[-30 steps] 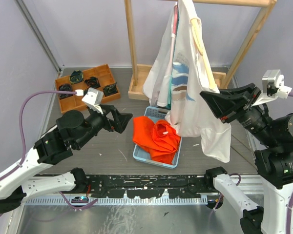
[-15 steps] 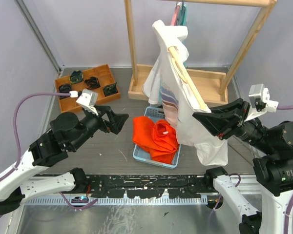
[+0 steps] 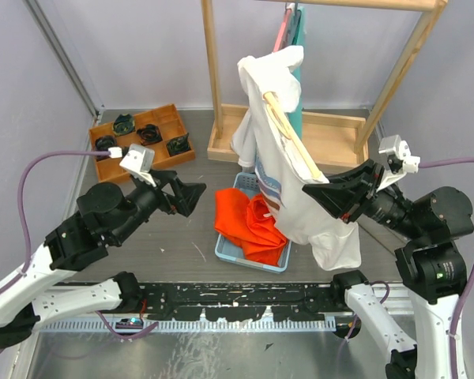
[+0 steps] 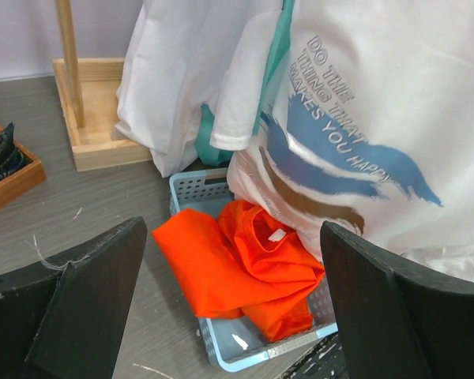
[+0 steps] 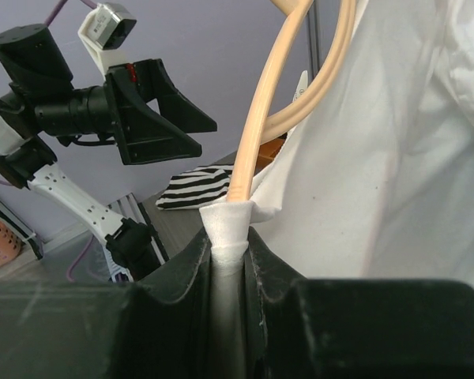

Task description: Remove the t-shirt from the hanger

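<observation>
Left pincer [image 3: 193,197] spread; blue basket [image 3: 221,251] just ahead held orange shirt [image 3: 249,225]. Wooden tray [image 3: 164,126] off its left held dark items [image 3: 125,124]. Right pincer [image 5: 229,245] pinched hanger [image 3: 288,138] tip through t-shirt [image 3: 300,213].

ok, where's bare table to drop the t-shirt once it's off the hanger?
Best patch: bare table bordered by the left gripper, the blue basket and the near rail. Crowded: the basket holds an orange garment; the white t-shirt and the right gripper clamping the hanger cover the right.
</observation>
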You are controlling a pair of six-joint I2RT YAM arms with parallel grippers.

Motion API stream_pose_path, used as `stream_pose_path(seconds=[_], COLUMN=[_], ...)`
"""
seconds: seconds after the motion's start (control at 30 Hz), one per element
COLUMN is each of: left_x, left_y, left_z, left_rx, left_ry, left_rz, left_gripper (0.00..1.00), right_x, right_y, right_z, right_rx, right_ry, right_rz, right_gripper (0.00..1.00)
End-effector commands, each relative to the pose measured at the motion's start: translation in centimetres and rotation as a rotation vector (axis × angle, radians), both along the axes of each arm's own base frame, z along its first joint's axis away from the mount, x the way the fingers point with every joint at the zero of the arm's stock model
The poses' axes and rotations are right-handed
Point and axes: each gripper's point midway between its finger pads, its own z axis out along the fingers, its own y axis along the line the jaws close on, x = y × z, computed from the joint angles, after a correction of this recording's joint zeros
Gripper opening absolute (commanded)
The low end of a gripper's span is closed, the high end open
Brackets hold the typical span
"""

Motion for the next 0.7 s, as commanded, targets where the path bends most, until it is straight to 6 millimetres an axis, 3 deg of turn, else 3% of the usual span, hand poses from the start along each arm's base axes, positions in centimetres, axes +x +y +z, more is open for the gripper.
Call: stream_pose_path(seconds=[0.0,0.2,0.43,0.67], left_x=[0.8,2.5,4.0,5.5], left_y=[-1.2,-4.3,-8.6,-12.1], left_z=[3.2,6.2,11.0,12.8], left_rx=[-0.047,-0.063,-0.098,-0.112], left_ry=[-0.076,-0.16,-0.253,-0.302], left_rz=[-0.001,-0.022,-0.074,-0.098], left_gripper=[0.98,0.98,0.98,0.98], right_x=[1.0,1.3,0.6,0.4], right_y=[-0.6,-1.1,-1.5,-1.4], right_z=[0.8,-0.4,-1.0,-0.8], right_rx=[0.006,-0.014,-0.033,-0.017], right_ry=[-0.093,-0.103,-0.117,-0.111], right_rz=[-0.066,-0.105,-0.126,-0.115], right_gripper=[0.01,0.01,0.01,0.01])
